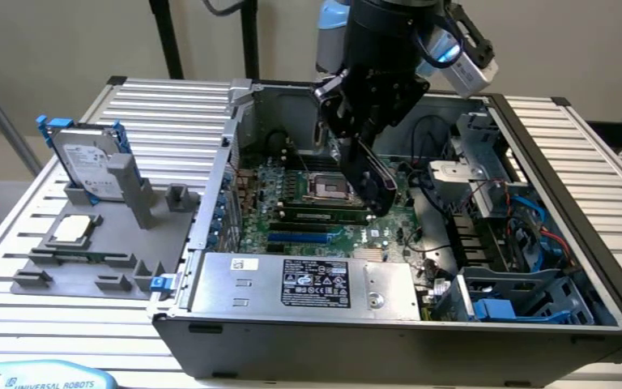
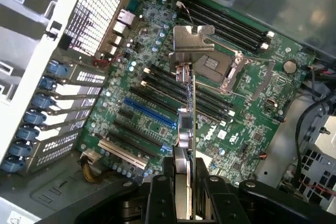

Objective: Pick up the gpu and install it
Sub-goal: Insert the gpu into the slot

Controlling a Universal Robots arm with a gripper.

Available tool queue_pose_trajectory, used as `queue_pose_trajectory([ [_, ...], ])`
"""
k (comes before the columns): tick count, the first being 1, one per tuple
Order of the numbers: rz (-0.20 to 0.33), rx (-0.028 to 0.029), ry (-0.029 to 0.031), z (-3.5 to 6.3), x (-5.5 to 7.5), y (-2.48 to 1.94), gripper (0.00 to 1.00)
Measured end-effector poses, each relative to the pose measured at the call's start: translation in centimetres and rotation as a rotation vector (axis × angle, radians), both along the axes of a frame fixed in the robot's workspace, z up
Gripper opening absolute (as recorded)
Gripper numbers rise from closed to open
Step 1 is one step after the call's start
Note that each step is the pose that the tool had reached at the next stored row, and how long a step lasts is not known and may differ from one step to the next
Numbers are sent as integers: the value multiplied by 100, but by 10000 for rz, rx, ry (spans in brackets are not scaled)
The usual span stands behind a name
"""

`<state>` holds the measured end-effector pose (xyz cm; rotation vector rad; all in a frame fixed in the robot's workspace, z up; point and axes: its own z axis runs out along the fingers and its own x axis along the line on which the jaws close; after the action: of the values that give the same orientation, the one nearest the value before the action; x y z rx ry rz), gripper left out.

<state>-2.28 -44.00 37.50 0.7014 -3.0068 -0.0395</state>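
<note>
My gripper (image 1: 352, 130) hangs over the open computer case (image 1: 570, 186), shut on the gpu (image 1: 374, 185). The card hangs down from the fingers, tilted, with its lower end well above the green motherboard (image 1: 317, 219) near the CPU socket (image 1: 325, 190). In the wrist view the gpu (image 2: 190, 103) appears edge-on, held between my fingers (image 2: 157, 192), its silver end bracket (image 2: 192, 38) at the far end. The blue expansion slot (image 2: 150, 114) lies on the board beside the card's edge, apart from it.
A silver hard drive with blue rails (image 1: 84, 158) stands in a grey fixture (image 1: 84, 259) at the exterior view's left. The power supply (image 1: 289, 279) fills the case's near side. Cables (image 1: 527, 235) and a drive cage (image 1: 505, 300) crowd the right side.
</note>
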Motion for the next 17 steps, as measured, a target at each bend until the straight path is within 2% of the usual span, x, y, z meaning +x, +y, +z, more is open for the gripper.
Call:
queue_pose_trajectory([
  [7,1274,16,-84,-38,0,0,27],
  [17,3061,79,-231,-105,0,0,27],
])
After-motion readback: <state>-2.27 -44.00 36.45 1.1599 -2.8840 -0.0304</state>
